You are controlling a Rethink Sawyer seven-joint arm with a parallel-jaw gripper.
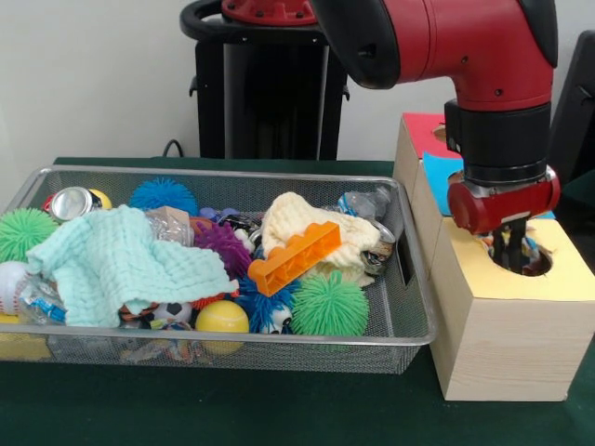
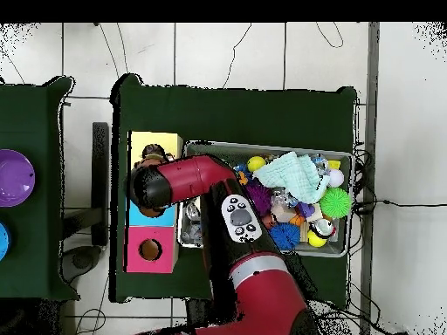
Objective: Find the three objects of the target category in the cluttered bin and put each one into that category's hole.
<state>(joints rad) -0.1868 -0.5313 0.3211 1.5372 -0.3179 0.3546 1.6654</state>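
Observation:
My gripper [image 1: 509, 253] hangs at a slight tilt over the wooden box with the yellow top [image 1: 567, 279], its tip dipped into that box's round hole [image 1: 535, 265]. Something small and multicoloured shows in the hole beside the tip; what it is stays unclear. The wire mesh bin [image 1: 223, 173] to the left holds an orange toy brick [image 1: 295, 257] on a cream cloth [image 1: 288, 216], a mint cloth [image 1: 121, 260], green spiky balls [image 1: 329, 304], a purple spiky ball [image 1: 221, 243], a yellow ball [image 1: 222, 318] and crushed cans [image 1: 71, 202]. In the overhead view my wrist [image 2: 147, 186] covers the gripper beside the yellow top [image 2: 166, 141].
Behind the yellow box stand a blue-topped box [image 1: 437, 177] and a red-topped box [image 1: 423, 130]; the pink top's hole [image 2: 150, 250] shows from above. The bin [image 2: 262, 146] sits right beside the boxes. A purple plate [image 2: 13, 177] lies on a separate green mat.

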